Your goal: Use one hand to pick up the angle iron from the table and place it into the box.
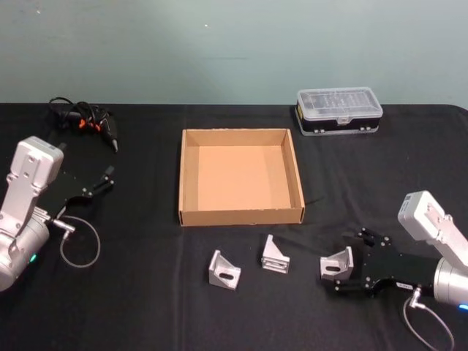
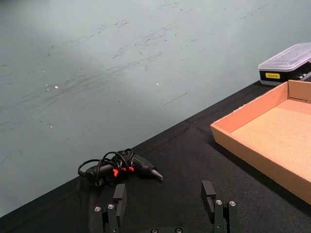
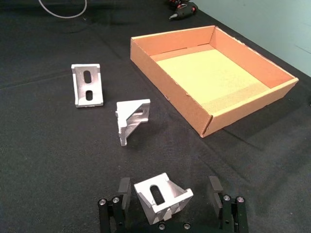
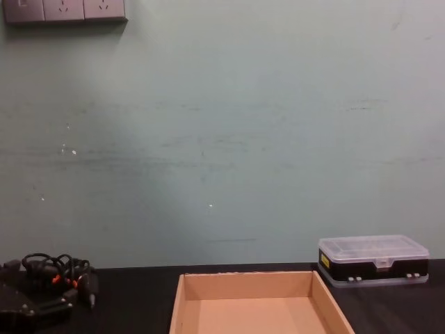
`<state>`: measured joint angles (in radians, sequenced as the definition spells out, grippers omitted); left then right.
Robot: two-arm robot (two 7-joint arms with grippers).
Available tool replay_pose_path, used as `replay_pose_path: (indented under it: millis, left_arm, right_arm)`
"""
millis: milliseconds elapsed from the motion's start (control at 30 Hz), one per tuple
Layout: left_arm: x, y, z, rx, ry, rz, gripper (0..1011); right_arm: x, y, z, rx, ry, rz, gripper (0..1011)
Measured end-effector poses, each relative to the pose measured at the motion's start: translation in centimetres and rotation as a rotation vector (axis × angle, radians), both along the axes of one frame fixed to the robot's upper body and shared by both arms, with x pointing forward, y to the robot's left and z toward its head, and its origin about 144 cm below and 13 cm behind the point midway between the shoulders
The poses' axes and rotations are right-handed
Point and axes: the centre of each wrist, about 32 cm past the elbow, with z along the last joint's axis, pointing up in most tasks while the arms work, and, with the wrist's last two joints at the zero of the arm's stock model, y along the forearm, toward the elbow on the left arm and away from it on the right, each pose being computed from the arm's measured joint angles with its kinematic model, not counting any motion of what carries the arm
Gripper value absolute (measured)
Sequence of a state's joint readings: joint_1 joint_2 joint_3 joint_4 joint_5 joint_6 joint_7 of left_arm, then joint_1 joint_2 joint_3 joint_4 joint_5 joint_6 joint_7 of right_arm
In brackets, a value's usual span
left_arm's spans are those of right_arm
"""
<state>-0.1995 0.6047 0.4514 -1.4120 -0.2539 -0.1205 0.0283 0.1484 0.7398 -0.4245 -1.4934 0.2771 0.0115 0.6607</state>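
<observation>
**Worktop layout.** The worktop is flat, black and matte. The box is a shallow tan cardboard tray with low walls and sits at its centre. Three angle irons lie in a row in front of the box, apart from it and from each other. None is inside the box.

**Angle irons.** Each is a small silver-grey metal bracket. Two flanges meet at a right angle and are braced by triangular side webs.
- The left angle iron shows two oblong slots in one flange.
- The middle angle iron stands tilted on an edge.
- The right angle iron rests on the worktop, with one oblong slot in its upward-facing flange.

**Right claw.** The right claw is low over the worktop at the right front. Its fingers are apart and straddle the right angle iron. One finger stands clear of the bracket and the other is just beside it. The claw is not clamped on it.

**Left claw.** The left claw is at the left side of the worktop, well apart from the angle irons. Its fingers are spread and hold nothing.

**Other items.** A black case with a clear lid sits behind the box to the right. A black corded tool lies at the far left.
</observation>
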Motion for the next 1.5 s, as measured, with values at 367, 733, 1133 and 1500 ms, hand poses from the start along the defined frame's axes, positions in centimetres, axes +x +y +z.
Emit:
replay_pose_path:
  millis: [367,733,1133,1500]
  left_arm:
    - [0.0,0.0,0.0,0.0,0.0,0.0,1011]
    - [0.0,0.0,0.0,0.0,0.0,0.0,1011]
    - [0.0,0.0,0.0,0.0,0.0,0.0,1011]
    - [0.0,0.0,0.0,0.0,0.0,0.0,1011]
  right_arm:
    - [-0.04,-0.04,0.05,0.002,-0.005,0.003,932]
    - [-0.05,-0.06,0.1,0.004,-0.008,0.004,613]
    - [-0.08,-0.09,0.1,0.004,-0.008,0.004,336]
    - [-0.09,-0.03,0.16,0.005,-0.012,0.007,146]
